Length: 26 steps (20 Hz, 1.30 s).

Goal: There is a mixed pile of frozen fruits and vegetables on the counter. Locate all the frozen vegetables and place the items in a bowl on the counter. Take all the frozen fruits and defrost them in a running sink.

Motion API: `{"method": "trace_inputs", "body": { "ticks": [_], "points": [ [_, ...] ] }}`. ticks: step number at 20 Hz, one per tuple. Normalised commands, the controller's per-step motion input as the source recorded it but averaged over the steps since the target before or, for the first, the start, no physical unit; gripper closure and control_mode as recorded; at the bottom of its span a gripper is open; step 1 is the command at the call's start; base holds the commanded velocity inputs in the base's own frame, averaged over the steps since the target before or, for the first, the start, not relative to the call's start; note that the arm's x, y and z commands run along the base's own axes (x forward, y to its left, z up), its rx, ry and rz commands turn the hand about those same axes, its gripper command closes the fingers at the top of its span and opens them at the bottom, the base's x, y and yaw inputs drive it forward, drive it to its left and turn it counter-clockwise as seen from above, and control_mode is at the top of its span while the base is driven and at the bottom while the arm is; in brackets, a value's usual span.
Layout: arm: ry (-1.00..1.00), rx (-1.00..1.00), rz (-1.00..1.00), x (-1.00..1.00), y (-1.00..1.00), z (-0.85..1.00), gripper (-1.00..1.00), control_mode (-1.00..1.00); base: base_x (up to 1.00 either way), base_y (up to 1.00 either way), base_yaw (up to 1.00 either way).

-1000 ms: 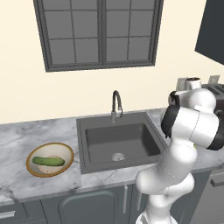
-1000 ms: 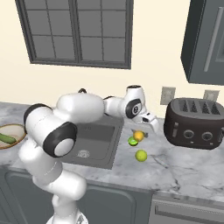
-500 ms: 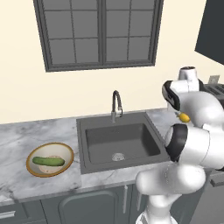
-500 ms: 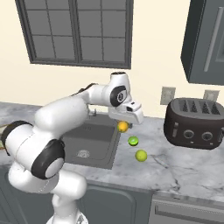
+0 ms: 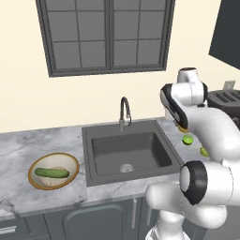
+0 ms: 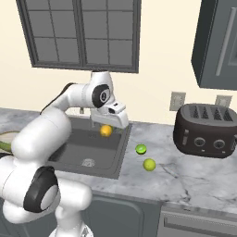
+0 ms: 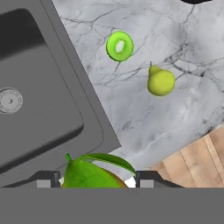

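**Orange item held over the sink's right edge**

The orange item (image 6: 106, 130), green leaves on top, sits between the gripper (image 6: 109, 129) fingers, which are partly closed on it and hold it in the air above the sink (image 6: 88, 148), at its right rim. Right of the sink on the counter (image 6: 194, 171) lie a green kiwi half and, beside it, a yellow-green pear (image 6: 149, 164). Well left of the sink, the cucumber (image 5: 52, 173) lies in the bowl (image 5: 37, 164)
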Motion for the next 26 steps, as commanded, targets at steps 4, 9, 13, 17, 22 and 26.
{"method": "trace_inputs", "body": {
  "ticks": [4,9,13,17,22,26],
  "points": [
    [0.0,-0.01,0.0,-0.24,0.92,0.0,1.0,-1.0,0.0,0.0,0.0],
    [0.0,-0.02,0.01,-0.32,0.87,0.0,1.0,-1.0,0.0,0.0,0.0],
    [0.0,-0.02,0.06,-0.31,0.81,0.0,1.0,-1.0,0.0,0.0,0.0],
    [0.0,-0.01,0.06,-0.23,0.81,0.0,1.0,-1.0,0.0,0.0,0.0],
    [0.0,-0.03,0.07,-0.14,0.88,0.0,1.0,-1.0,0.0,0.0,0.0],
    [0.0,-0.04,0.07,-0.16,0.88,0.0,1.0,-1.0,0.0,0.0,0.0]
  ]
}}
